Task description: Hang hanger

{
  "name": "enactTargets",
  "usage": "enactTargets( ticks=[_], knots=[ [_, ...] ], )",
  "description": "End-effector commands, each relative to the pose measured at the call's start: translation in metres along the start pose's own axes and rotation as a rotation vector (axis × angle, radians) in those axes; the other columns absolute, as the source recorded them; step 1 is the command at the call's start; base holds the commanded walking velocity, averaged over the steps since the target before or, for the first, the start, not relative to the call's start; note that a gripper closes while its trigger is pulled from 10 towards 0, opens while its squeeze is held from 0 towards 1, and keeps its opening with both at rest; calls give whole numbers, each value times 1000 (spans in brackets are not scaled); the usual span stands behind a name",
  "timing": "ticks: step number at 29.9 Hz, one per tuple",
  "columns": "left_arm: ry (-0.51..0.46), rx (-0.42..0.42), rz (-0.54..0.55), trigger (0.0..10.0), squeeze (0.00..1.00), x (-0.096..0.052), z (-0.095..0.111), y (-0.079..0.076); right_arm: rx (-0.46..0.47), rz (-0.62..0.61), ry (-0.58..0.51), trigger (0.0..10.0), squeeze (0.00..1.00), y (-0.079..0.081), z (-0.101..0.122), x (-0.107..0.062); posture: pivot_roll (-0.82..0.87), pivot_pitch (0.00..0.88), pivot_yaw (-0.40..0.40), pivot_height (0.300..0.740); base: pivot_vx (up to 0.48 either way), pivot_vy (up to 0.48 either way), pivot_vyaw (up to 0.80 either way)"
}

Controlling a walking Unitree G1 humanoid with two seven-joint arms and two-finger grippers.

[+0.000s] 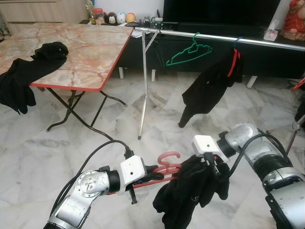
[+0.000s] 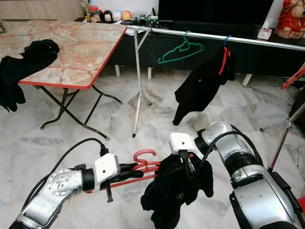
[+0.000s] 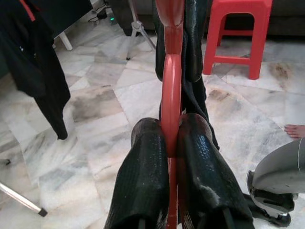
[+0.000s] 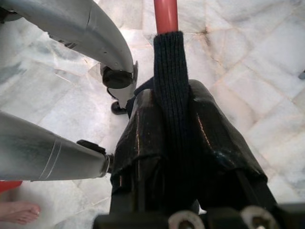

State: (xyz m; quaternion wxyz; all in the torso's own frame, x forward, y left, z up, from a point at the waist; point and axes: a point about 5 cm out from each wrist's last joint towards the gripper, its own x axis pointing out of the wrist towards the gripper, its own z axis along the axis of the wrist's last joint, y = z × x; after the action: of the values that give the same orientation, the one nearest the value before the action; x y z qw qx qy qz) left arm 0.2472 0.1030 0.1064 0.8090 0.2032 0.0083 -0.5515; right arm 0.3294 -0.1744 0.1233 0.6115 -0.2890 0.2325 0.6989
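Low in front of me, my left gripper [image 1: 159, 173] is shut on a red hanger [image 1: 169, 158], its fingers [image 3: 147, 157] pinching the red bar [image 3: 170, 86] just below the hook. A black knit garment [image 1: 190, 191] hangs from this hanger. The right gripper [image 1: 217, 168] is shut on the garment where the knit [image 4: 171, 95] covers a hanger arm, and bare red bar [image 4: 166, 14] shows beyond it. Ahead, a silver rail [image 1: 214, 36] carries an empty green hanger [image 1: 188, 53] and a black garment [image 1: 209, 88] on a blue hanger.
A marble-top folding table [image 1: 86, 47] stands at the left with black clothes [image 1: 28, 71] draped on it. The rack's pole and tripod [image 1: 143, 100] stand between table and rail. A red stool [image 3: 238, 33] and a person's bare foot [image 3: 295, 130] are nearby.
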Motion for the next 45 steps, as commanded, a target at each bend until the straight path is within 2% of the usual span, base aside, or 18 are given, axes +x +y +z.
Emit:
enactTargets(
  ticks=[1, 8, 18, 19, 20, 34, 36, 39, 43, 45],
  knots=[
    [-73, 45, 40, 10000, 0, 4, 19, 11, -15, 15, 11, 0, 0, 1, 0, 10, -132, 0, -8, 732, 0, 0, 0],
    [-54, 14, 30, 10000, 0, 3, 18, 10, -22, -3, 30, 0, 0, 1, -1, 11, -131, 0, -8, 732, 0, 0, 0],
    [-35, 26, 22, 10000, 0, 4, 16, 10, -25, -21, 23, 0, 0, -1, 0, 11, -132, 0, -8, 732, 0, 0, 0],
    [-30, 25, 19, 10000, 259, 4, 15, 10, -26, -21, 24, 0, 0, -1, 0, 11, -133, 0, -8, 732, 0, 0, 0],
    [-27, 19, 14, 10000, 1000, 4, 14, 9, -25, -21, 23, 0, 0, -1, 0, 12, -133, 0, -8, 732, 0, 0, 0],
    [-24, 8, 1, 10000, 1000, 3, 13, 8, -16, -32, 43, 0, 0, 1, -5, 11, -132, 0, -12, 732, 0, 0, 0],
    [-13, 9, -22, 10000, 1000, 0, 12, 7, -8, -64, 71, 0, 0, 0, -9, 9, -130, 0, -13, 732, 0, 0, 0],
    [27, 5, -40, 10000, 1000, -11, 10, 8, 9, -130, 110, 0, 0, -1, -16, 6, -121, 0, -13, 732, 0, 0, 0],
    [48, 1, -31, 10000, 1000, -18, 7, 10, 22, -173, 126, 0, 0, -2, -20, 4, -119, 0, -13, 732, 0, 0, 0],
    [71, -9, 5, 10000, 1000, -29, 3, 13, 39, -230, 141, 0, 0, -3, -24, 3, -119, 0, -11, 732, 0, 0, 0]
  ],
)
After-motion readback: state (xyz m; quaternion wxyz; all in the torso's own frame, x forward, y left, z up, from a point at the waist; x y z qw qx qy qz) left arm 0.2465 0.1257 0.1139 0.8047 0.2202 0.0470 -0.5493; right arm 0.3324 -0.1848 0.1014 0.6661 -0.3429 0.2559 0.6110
